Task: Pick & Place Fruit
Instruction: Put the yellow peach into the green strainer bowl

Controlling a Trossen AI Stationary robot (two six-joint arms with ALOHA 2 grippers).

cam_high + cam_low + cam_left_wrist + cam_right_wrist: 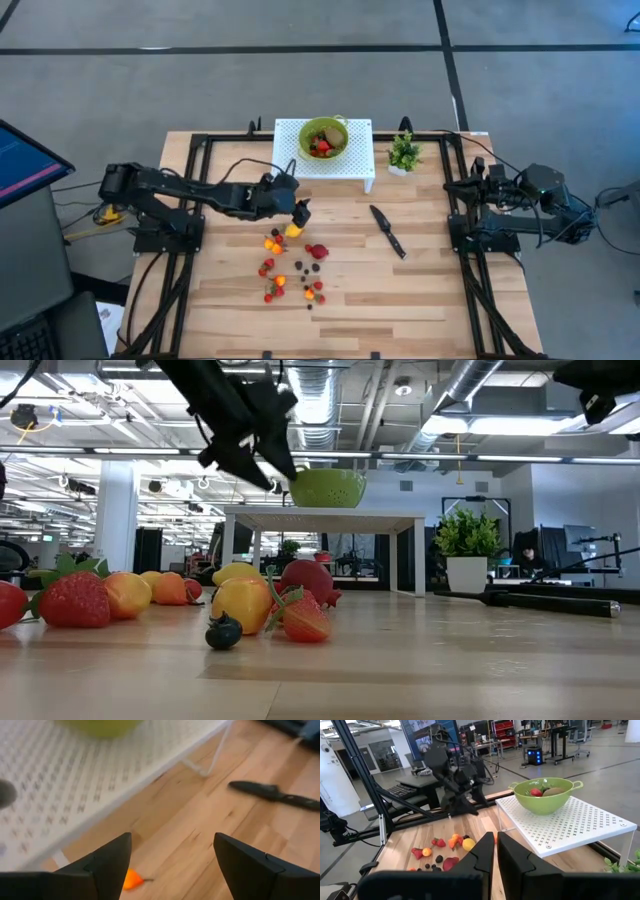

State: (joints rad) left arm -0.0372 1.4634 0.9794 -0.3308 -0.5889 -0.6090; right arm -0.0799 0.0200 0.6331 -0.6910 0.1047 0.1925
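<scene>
Wooden table (420,290) carries the scattered fruit (292,268), loose in a cluster in front of the white perforated stand (360,158). Left gripper (300,213) hangs above the cluster's stand-side edge, fingers (107,865) spread wide with nothing between them; one orange piece (131,879) lies on the wood below, just beside one fingertip. Green colander (324,137) on the stand already holds some fruit. Right gripper (495,851) waits off to the stand's side, fingers closed and empty.
</scene>
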